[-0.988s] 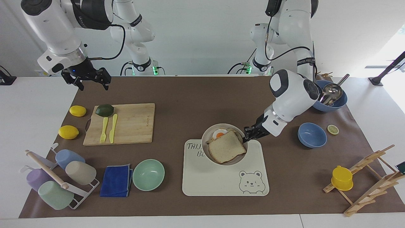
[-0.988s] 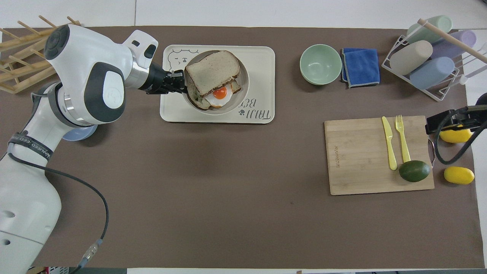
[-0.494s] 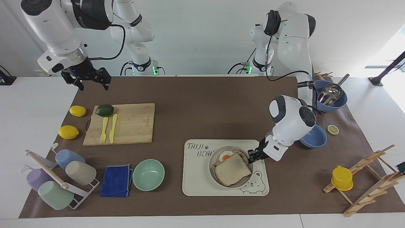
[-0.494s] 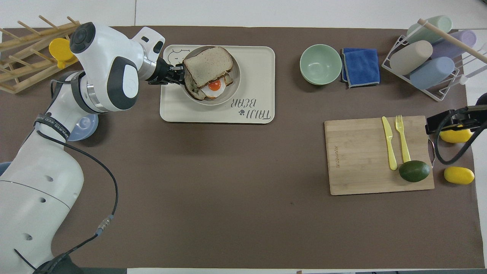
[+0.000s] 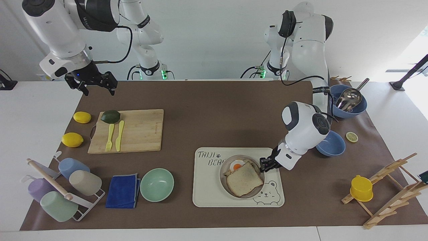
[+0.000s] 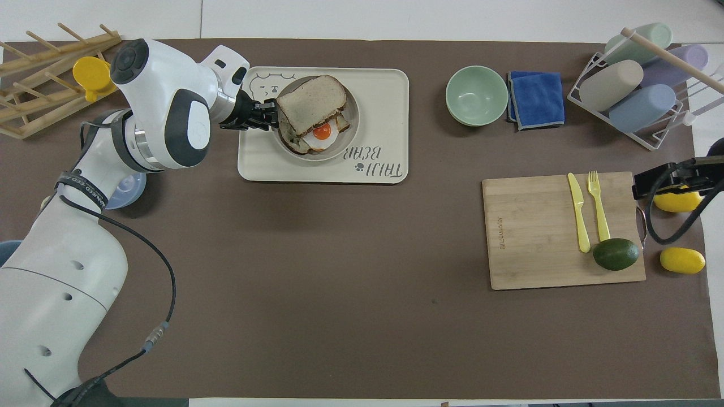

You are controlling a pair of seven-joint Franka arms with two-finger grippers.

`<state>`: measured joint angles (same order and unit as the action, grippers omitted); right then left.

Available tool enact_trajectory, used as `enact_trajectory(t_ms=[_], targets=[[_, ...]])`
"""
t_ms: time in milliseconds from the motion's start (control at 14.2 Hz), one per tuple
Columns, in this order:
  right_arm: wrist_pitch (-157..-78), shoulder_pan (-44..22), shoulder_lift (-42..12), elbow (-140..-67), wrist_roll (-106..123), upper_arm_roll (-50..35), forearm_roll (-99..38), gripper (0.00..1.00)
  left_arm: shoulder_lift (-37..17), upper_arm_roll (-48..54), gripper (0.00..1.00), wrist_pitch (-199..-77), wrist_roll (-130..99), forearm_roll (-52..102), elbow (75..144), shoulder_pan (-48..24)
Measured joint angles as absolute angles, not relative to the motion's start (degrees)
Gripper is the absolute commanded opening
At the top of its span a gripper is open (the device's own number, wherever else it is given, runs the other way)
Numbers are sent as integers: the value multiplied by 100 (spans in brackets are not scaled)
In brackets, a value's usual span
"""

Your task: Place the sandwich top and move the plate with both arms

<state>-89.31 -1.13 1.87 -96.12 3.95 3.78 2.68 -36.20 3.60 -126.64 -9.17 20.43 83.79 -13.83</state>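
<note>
Light brown sandwich top (image 5: 244, 178) already lies over the fried egg on the round plate (image 5: 224, 174), now on the bear tray (image 5: 207, 195). Left claw (image 5: 266, 164) at the plate's rim, grip unclear; right claw (image 5: 97, 84) waits, fingers apart, over the desk corner

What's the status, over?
Left pincer at the plate rim, on the tray. Right pincer open, waiting over the table edge. Sandwich top on the egg. Nothing blocking.

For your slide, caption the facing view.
Left gripper at the plate on the bear tray, sandwich top on; right arm waits.
</note>
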Motion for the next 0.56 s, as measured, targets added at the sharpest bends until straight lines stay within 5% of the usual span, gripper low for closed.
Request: enact_trajectory(t_ms=[282, 565], targets=[[-8931, -113, 187, -9612, 395, 378, 268, 100, -3246, 326, 100, -12461, -915, 2043, 8362, -1145], [-8931, -113, 187, -9612, 395, 378, 268, 100, -2287, 76, 100, -11371, -886, 1426, 8357, -757]])
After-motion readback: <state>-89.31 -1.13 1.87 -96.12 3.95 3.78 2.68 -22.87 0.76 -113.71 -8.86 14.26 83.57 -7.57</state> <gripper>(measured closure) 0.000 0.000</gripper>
